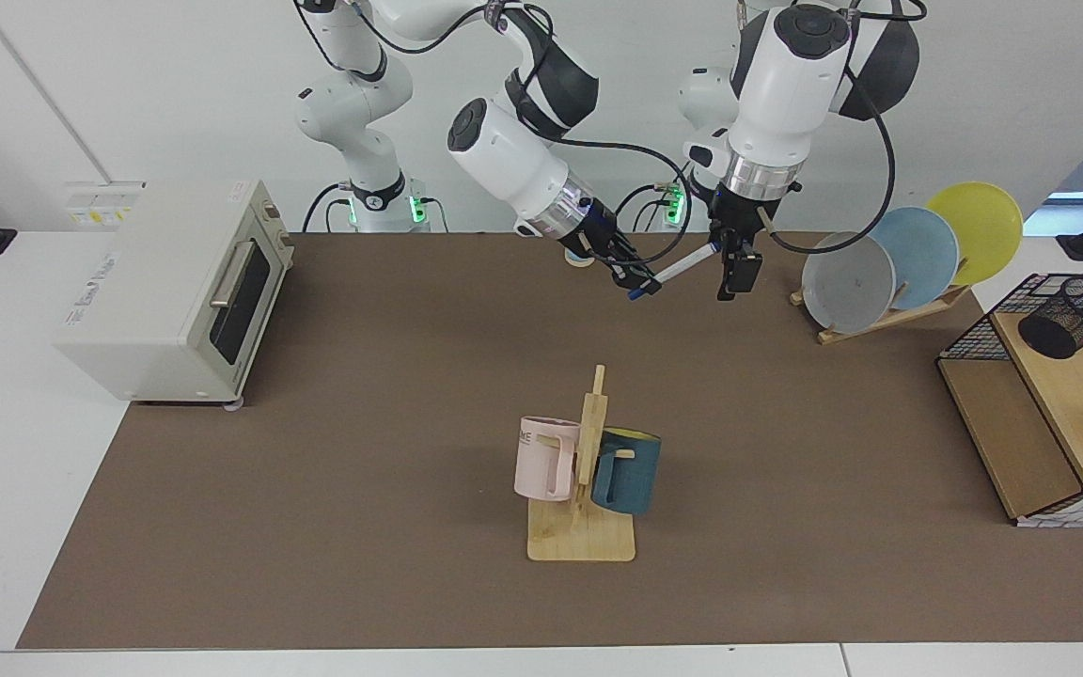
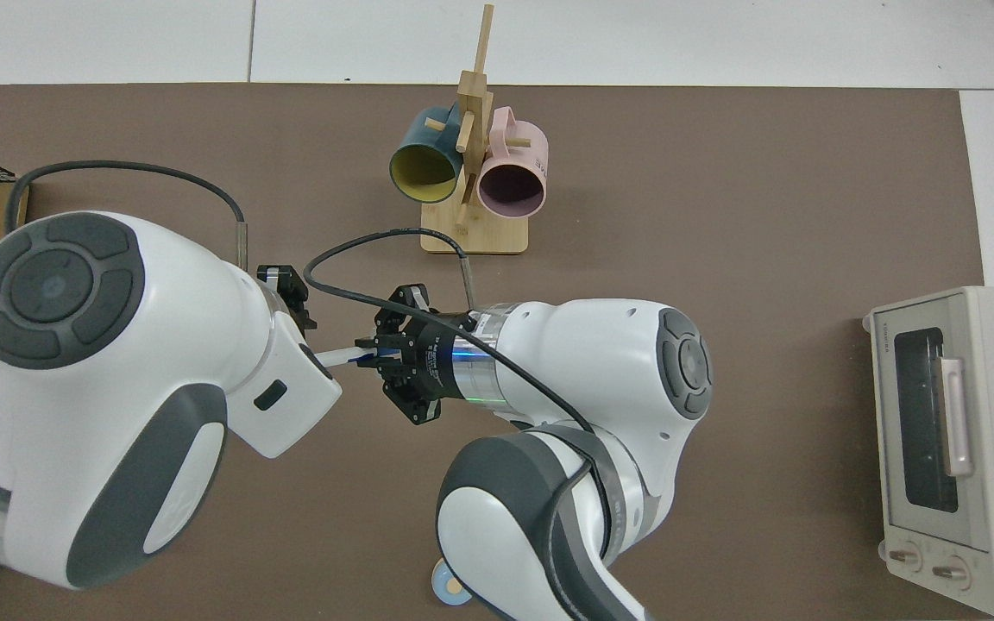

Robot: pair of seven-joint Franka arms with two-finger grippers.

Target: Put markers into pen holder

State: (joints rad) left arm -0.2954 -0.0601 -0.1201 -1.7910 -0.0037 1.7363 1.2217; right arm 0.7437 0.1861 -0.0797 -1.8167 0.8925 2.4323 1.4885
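Jaws of the right gripper [image 1: 636,284] are clamped on the marker [image 1: 682,267] near its lower end, holding it tilted above the worktop [image 1: 410,423] w/ the upper end reaching to the left gripper [image 1: 728,268]; whether the left jaws are parted or closed on it I can't tell. Marker looks light, stiff, smooth plastic, prob. slippery, so best taken mid-barrel w/ a firm pinch, not by the cap, which might pull off. Far right, well apart from both, the pen holder [image 1: 1071,315] sits upright on the wire rack [image 1: 1049,442], not yet filled.
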